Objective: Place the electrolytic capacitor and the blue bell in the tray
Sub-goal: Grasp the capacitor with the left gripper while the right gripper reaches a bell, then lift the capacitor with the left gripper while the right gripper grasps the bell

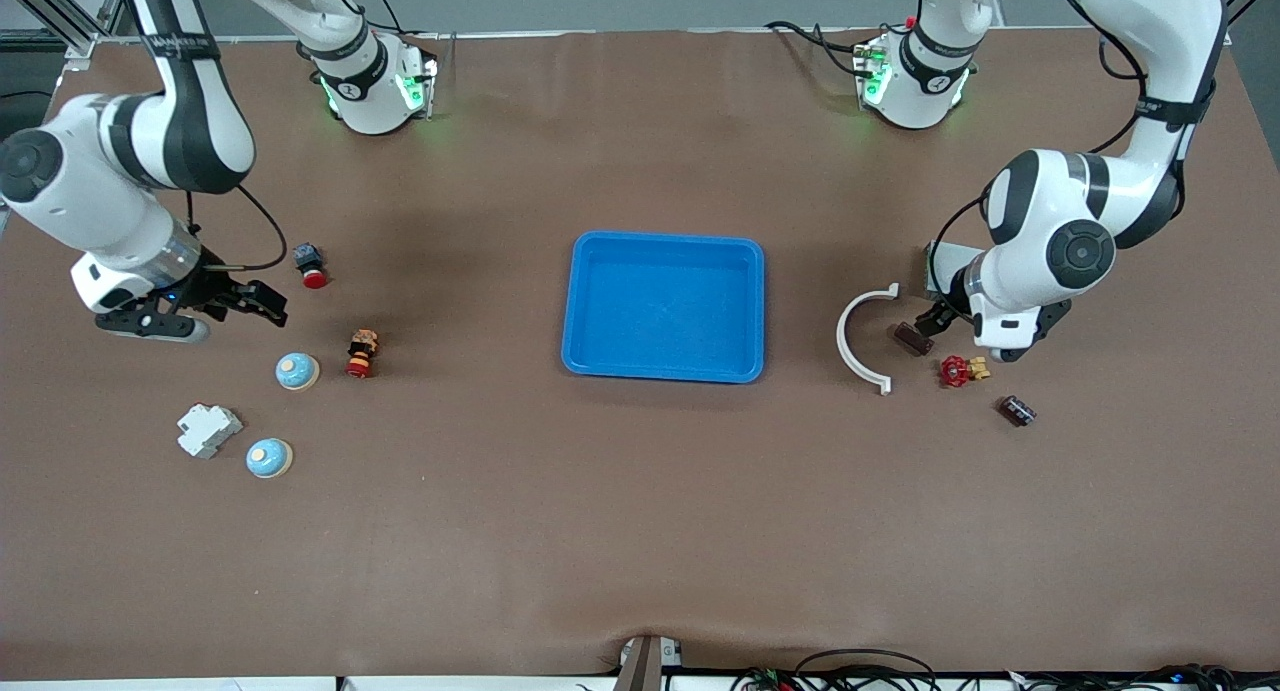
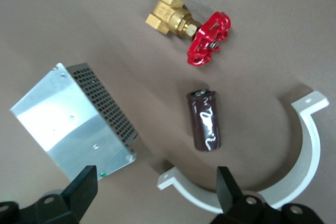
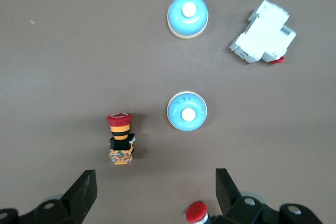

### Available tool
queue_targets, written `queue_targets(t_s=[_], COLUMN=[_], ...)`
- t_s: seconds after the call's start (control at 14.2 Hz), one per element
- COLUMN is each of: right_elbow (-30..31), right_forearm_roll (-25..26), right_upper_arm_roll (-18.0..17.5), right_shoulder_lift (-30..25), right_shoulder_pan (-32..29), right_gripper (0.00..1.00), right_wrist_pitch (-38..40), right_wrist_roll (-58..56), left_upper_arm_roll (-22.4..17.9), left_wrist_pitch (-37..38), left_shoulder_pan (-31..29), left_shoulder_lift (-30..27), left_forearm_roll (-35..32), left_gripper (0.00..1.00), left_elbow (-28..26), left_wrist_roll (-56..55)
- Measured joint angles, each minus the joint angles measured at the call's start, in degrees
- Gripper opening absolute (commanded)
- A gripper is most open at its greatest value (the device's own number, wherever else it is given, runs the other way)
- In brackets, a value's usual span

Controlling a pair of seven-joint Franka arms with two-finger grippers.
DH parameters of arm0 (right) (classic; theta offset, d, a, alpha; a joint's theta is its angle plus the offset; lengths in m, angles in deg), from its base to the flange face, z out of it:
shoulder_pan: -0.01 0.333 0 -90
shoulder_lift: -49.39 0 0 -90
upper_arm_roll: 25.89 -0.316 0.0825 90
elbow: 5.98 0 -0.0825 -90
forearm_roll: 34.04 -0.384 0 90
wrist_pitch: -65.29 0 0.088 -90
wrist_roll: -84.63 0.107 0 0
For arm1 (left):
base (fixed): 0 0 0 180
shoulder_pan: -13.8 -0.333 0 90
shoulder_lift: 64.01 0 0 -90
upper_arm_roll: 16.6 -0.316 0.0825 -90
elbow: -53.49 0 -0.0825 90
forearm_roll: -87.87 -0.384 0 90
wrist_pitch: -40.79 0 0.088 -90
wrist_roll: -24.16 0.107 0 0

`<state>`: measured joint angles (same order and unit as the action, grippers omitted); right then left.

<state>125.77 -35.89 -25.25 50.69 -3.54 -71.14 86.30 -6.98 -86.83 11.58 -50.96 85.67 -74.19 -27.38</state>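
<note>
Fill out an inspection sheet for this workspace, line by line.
Surface: brown table, no spills seen.
Job's things: blue tray empty; two blue bells at right arm's end; capacitors at left arm's end.
Clutter: red valve, white clamp, grey metal box, breaker, two red pushbuttons.
Grippers: left gripper open over capacitor; right gripper open over bell.
Cables: bundle at table edge.
Surroundings: two more white robot arms at back of table.
</note>
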Motion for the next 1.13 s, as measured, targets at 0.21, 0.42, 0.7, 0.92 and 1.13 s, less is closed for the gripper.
queue_targets(t_s=[0.21, 0.42, 0.7, 0.92, 1.13], right_elbow=[0.27, 0.14, -0.54, -1.13, -1.93], right_forearm_roll=[-0.01, -0.02, -0.02, -0.01, -0.01], right_upper_arm_roll=[0.20, 0.27, 0.27, 0.29, 0.33], right_shoulder_lift=[6.52, 14.20, 20.40, 22.12, 22.35], right_shoulder_pan=[-0.60, -0.94, -1.05, -1.27, -1.48], right_gripper=[1.00, 1.00, 1.00, 1.00, 1.00], right_wrist_pitch=[-8.08, -16.60, -21.62, -23.14, -23.17], right_wrist_roll=[0.00, -0.01, -0.03, -0.06, -0.11], left_upper_arm_roll=[-0.01, -0.02, -0.03, -0.04, -0.09], left_wrist_pitch=[-3.76, -6.96, -7.86, -8.09, -8.71], left_shoulder_pan=[-0.07, -0.08, -0.09, -0.10, -0.24], left_shoulder_lift=[2.53, 4.96, 7.34, 9.34, 10.39], left_forearm_roll=[0.00, 0.00, 0.00, 0.00, 0.00], left_gripper=[1.00, 1.00, 1.00, 0.83, 0.60], left_elbow=[0.05, 0.56, 1.97, 2.72, 3.22], left_wrist_roll=[-2.31, -3.12, -3.40, -3.41, -3.41])
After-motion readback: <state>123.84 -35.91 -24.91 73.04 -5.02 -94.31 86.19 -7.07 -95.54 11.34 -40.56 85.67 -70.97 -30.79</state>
